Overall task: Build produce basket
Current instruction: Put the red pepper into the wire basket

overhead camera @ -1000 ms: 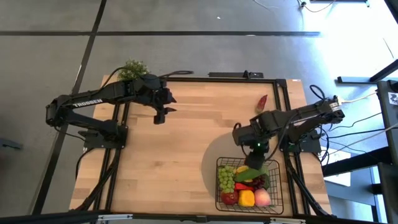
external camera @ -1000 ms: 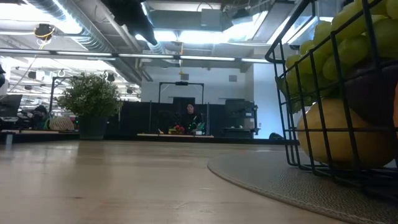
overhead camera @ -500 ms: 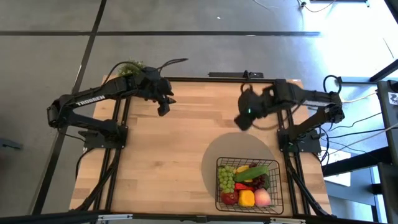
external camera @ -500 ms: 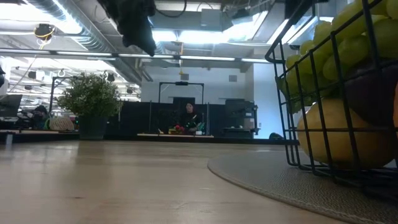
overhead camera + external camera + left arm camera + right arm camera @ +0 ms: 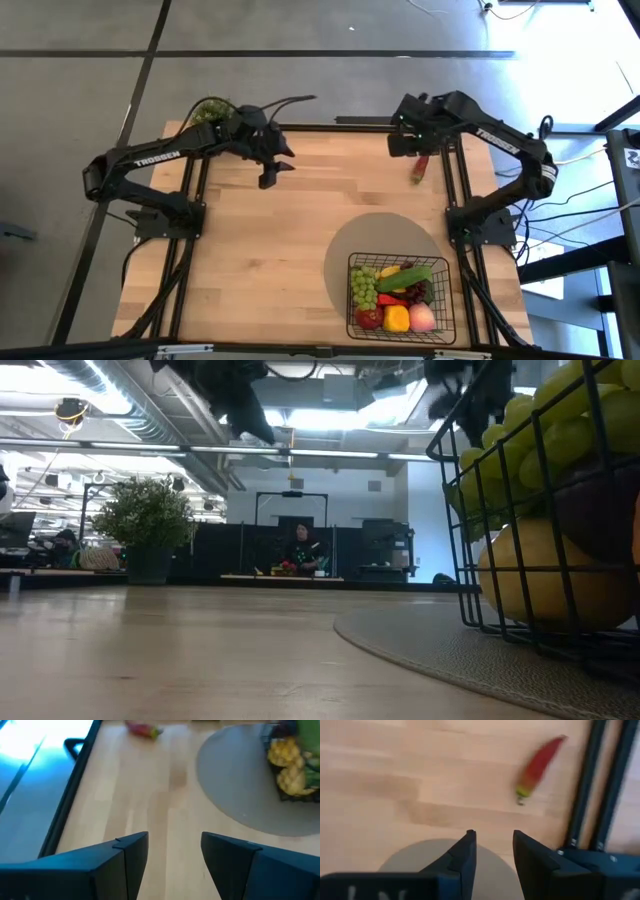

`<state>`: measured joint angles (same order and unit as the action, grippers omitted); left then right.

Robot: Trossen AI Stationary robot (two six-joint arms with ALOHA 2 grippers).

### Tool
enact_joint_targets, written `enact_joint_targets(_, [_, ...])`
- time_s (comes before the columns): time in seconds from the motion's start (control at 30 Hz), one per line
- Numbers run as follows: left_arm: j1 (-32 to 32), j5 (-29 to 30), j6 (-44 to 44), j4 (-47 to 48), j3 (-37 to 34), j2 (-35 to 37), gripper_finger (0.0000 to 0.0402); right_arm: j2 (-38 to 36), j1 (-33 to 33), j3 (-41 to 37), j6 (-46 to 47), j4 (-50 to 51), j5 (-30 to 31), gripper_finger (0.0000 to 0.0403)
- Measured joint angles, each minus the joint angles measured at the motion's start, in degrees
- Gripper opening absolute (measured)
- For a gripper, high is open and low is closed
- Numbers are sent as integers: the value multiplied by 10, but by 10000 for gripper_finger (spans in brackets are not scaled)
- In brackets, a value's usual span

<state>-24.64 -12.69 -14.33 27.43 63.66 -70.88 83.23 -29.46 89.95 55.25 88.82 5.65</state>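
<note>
**Last one out: the chili by the far edge**

My right hand [image 5: 404,146] hangs over the desk [image 5: 300,250] at about 1 o'clock, fingers apart with nothing between them. The chili [image 5: 420,167] lies just beside it, flat on the wood near the rail, red body with a green stem end. My left hand [image 5: 270,172] waits near 11 o'clock, fingers also apart and empty. The basket [image 5: 353,300] sits at 5 o'clock on the grey mat [image 5: 350,245], already holding grapes, cucumber and other produce.

I judge the chili light, smooth and slim, likely to roll or slip. I would pinch it across the thick middle, not the tapered tip.
</note>
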Motion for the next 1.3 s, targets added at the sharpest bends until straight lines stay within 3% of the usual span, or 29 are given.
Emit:
enact_joint_targets(0.2, [-11, -35, -26, -41, 0, 0, 172, 0, -80, -98, 32, -27, 1, 117])
enact_joint_targets(0.43, [-25, -38, -35, -47, 0, 0, 172, 0, -140, -219, 45, -154, -57, 117])
enact_joint_targets(0.63, [-41, -124, -58, -76, 0, -21, 172, 0, -179, -287, 61, -213, -57, 117])
enact_joint_targets(1.07, [-44, -117, -58, -103, 0, -50, 172, 0, -197, -310, 87, -246, -27, 117])
enact_joint_targets(1.3, [-49, -61, -58, -131, 0, -50, 172, 0, -197, -310, 87, -250, -27, 117])
